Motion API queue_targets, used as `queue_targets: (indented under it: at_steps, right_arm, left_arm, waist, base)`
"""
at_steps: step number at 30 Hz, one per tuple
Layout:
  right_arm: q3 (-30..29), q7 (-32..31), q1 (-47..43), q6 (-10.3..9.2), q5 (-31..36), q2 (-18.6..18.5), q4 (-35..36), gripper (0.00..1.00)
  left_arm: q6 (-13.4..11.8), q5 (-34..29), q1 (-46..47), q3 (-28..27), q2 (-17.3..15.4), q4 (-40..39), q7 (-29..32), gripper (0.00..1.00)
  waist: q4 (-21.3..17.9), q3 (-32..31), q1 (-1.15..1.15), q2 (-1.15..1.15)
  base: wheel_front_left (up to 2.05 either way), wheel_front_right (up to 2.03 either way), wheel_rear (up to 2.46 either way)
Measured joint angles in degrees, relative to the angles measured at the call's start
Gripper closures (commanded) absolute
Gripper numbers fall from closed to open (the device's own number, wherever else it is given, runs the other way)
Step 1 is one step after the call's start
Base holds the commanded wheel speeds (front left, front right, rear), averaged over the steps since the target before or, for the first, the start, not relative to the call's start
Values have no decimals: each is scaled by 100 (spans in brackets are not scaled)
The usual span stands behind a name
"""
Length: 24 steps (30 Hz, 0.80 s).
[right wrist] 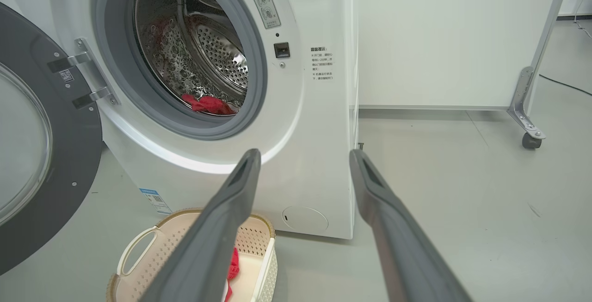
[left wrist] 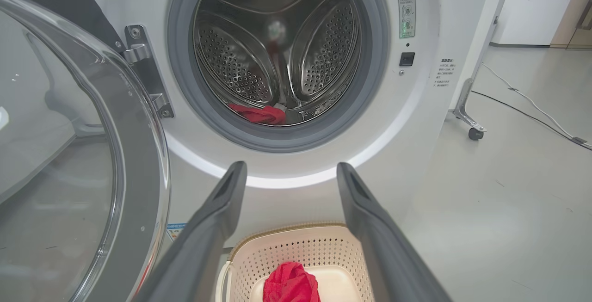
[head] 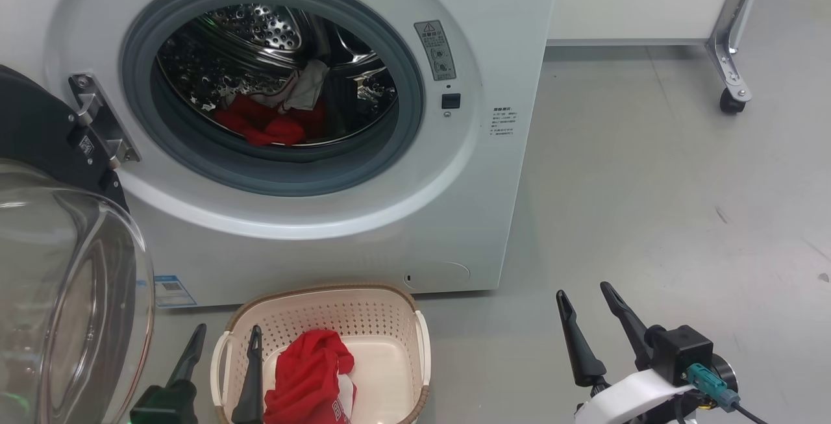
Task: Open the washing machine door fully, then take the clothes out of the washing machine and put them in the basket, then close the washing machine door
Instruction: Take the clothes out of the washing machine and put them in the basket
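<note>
Bearing a warning-triangle sticker (head: 435, 49) with unreadable small print, the washing machine (head: 389, 242) stands open; the left end effector (head: 227, 328) and right end effector (head: 583, 290) gape wide, empty.

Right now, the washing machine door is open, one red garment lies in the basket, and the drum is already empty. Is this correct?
Not quite. The drum is not empty: red clothes lie at its bottom, as the head view shows. The door is open and a red garment lies in the basket.
</note>
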State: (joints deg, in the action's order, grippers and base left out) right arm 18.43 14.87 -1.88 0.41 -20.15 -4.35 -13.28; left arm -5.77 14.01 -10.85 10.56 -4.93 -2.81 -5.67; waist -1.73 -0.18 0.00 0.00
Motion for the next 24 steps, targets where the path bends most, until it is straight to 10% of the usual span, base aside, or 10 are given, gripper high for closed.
queue_targets:
  at_steps: [24]
  right_arm:
    - [155,-155,273,-7,203,-69,590,0]
  left_arm:
    - [-47,192,510,-70,68,-461,379,0]
  waist:
    - [-145,1133,0,0]
  base:
    - [0,0,0]
